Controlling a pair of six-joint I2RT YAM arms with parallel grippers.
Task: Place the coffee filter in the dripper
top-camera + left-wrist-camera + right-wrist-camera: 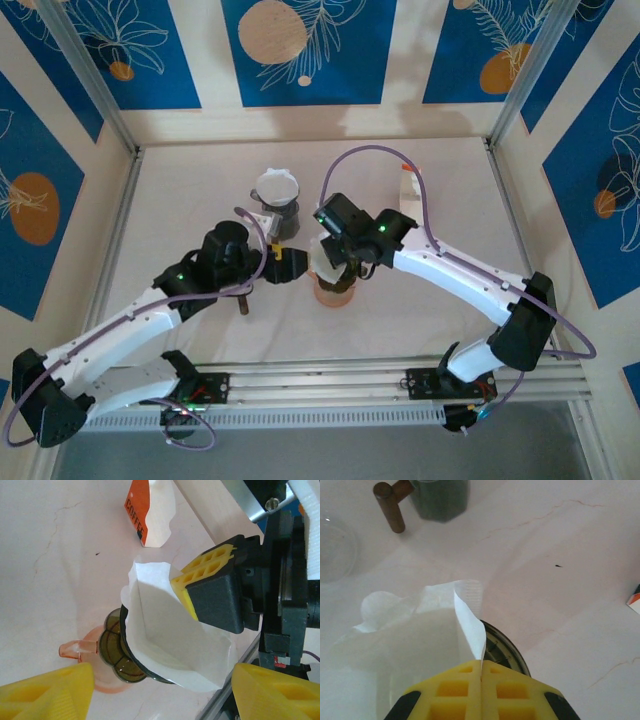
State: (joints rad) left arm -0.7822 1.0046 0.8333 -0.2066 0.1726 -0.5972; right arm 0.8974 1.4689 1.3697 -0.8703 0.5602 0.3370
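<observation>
From where I stand, the white table (200, 190) takes up most of the scene, and both arms reach in over it from the near edge. The right arm (450, 270) bends in from 4 o'clock and the left arm (130, 325) from 8 o'clock.

Just off the table's middle, toward 5 o'clock, sits the dark olive dripper, on an orange cup (333, 292). A dark jug (280, 215) with a wooden handle stands at about 11 o'clock from it, well apart. An orange-and-white box (142, 517) marked COFFEE lies at about 1 o'clock.

The coffee filter (165, 635) is opened into a white cone. Its lower end sits inside the dripper's dark rim, and its upper edge stands tilted above it. I cannot tell if it is fully seated.

The right gripper (481, 680) is over the dripper. Its yellow pads are pressed together on the filter's upper edge, with only paper between them. The left gripper (282, 267) is at 9 o'clock, just beside the dripper. Its fingers (47, 692) are spread wide and hold nothing.
</observation>
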